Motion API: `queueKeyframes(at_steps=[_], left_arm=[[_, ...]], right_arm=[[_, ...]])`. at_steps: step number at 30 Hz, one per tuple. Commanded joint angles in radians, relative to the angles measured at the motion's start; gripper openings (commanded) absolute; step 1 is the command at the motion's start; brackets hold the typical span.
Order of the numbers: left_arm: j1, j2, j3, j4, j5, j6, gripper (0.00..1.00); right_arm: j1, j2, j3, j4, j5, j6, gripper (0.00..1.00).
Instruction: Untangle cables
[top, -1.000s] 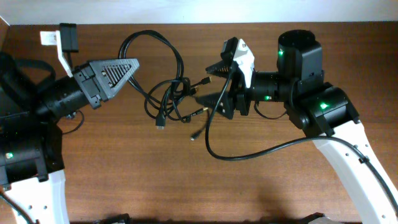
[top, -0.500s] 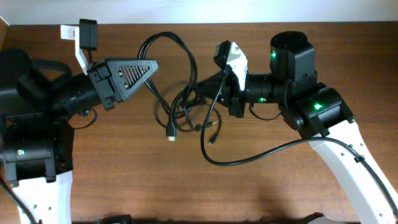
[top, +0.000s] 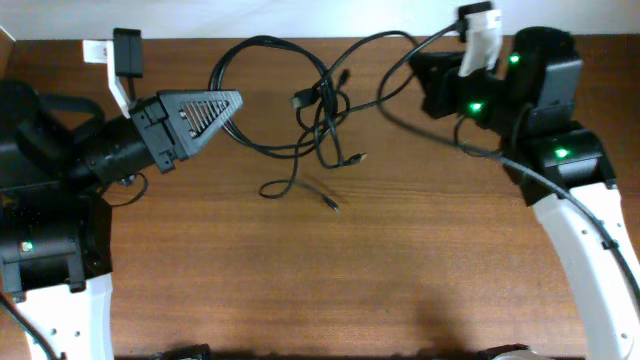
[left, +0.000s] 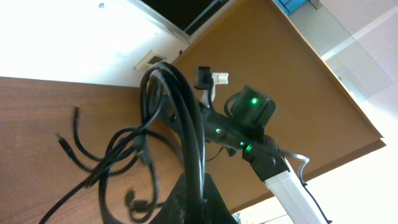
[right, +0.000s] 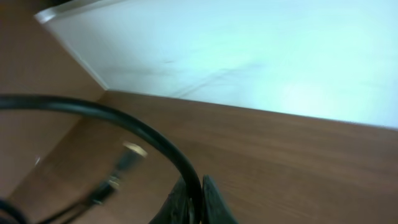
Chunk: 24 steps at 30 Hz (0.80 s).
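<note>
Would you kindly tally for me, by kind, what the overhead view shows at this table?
Black-and-white robot arms: 2, the left arm and the right arm
Tangled bunch of thin black cables: 1 (how many separate cords it holds cannot be told)
Brown wooden table: 1
Total: 4

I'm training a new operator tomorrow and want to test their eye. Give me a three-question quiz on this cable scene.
1. True or false: the thin black cables lie fully separated on the brown wooden table.
2. The left gripper and right gripper are holding: A) nothing B) a cable each C) one plug together.
3. Fill in: seen from overhead, the tangle sits ____ the two grippers.
Key: 1 false; 2 B; 3 between.
</note>
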Motion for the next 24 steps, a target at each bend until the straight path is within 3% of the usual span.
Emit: queueKeyframes(at_steps=[1,6,15,24], left_arm=[[0.029,-0.011,0.006,0.008,0.027,-0.005,0.00],[0.138,-0.011,0.006,0.009,0.053,-0.005,0.00],[0.456,-0.011,0.006,0.024,0.152,-0.006,0.00],[0.529,-0.011,0.006,0.113,0.138,-0.005,0.00]], right_arm=[[-0.095,0.003,0.010,-0.029,0.067,0.076,0.04],[-0.261,0.003,0.010,-0.117,0.071,0.087,0.04],[-0.532,0.003,0.010,-0.160,0.071,0.087,0.04],[-0.780,0.003,0.010,-0.174,0.071,0.083,0.04]])
